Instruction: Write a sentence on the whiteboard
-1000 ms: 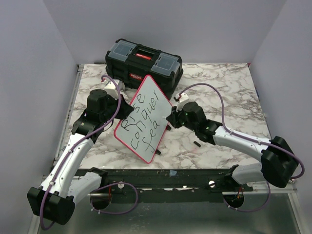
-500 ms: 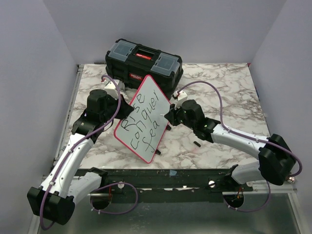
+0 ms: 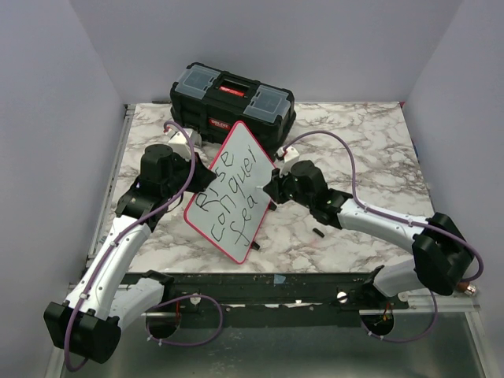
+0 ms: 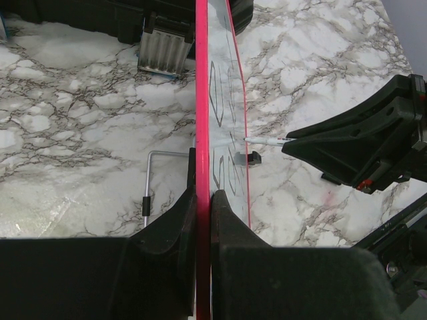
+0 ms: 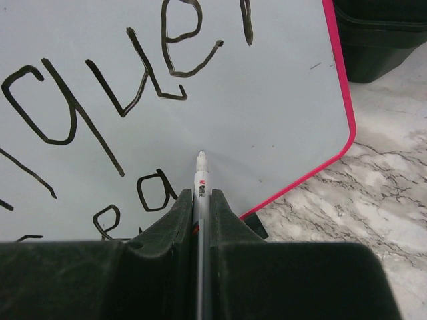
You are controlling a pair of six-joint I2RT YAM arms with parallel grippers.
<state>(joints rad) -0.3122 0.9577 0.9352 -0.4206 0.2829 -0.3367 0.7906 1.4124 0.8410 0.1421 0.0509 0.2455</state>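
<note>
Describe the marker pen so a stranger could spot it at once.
In front of the black toolbox, the left gripper holds a pink-rimmed whiteboard. The marker is the slim pen clamped in the right gripper, its white tip pointing at the sentence.

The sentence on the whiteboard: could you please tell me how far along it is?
Done: the sentence reads "Rise conquer fea" so far. In hand: the left gripper clamps the whiteboard by its edge, tilted up, and the right gripper holds the marker pen with its tip at the face just right of the "a". Left, seemingly: the last word's ending.
</note>
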